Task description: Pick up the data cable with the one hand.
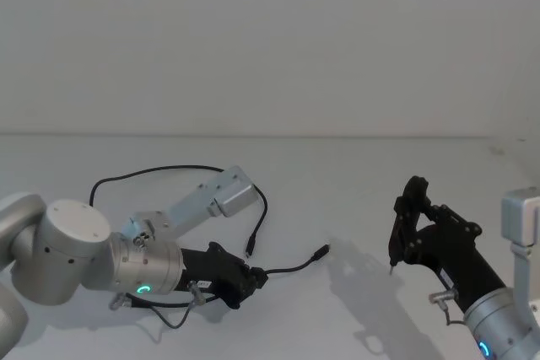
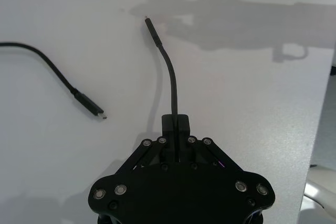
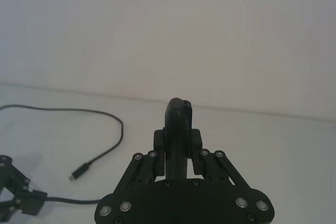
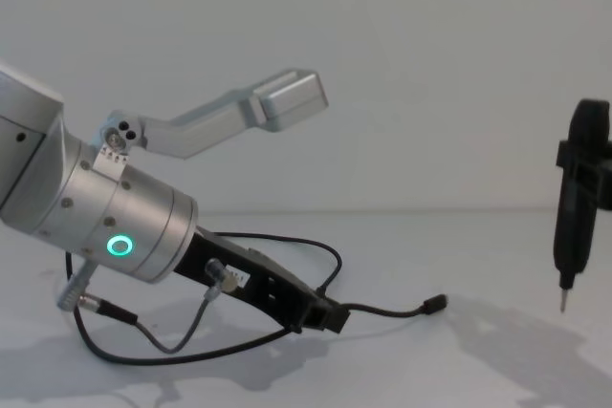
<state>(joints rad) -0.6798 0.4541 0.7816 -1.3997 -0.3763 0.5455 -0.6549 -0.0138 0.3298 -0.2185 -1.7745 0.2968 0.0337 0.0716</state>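
Note:
The data cable [image 1: 287, 270] is a thin black cord looping over the white table. My left gripper [image 1: 260, 277], low near the table's front, is shut on the cord a short way from one end. In the left wrist view the jaws [image 2: 175, 121] pinch the cord, which curves away to its plug [image 2: 149, 24]. The other plug [image 2: 92, 109] lies loose on the table. From the chest the gripped end [image 4: 435, 304] sticks out past the left gripper [image 4: 330, 317]. My right gripper [image 1: 412, 218] hovers at the right, shut on a black pen-shaped tool [image 1: 394, 242].
A silver angled bracket [image 1: 224, 197] on my left wrist hangs over the cable's loop. A short grey wire [image 1: 181, 316] dangles under the left wrist. The pen tool's metal tip [image 4: 561, 305] points down above the table [image 1: 354, 174] at the right.

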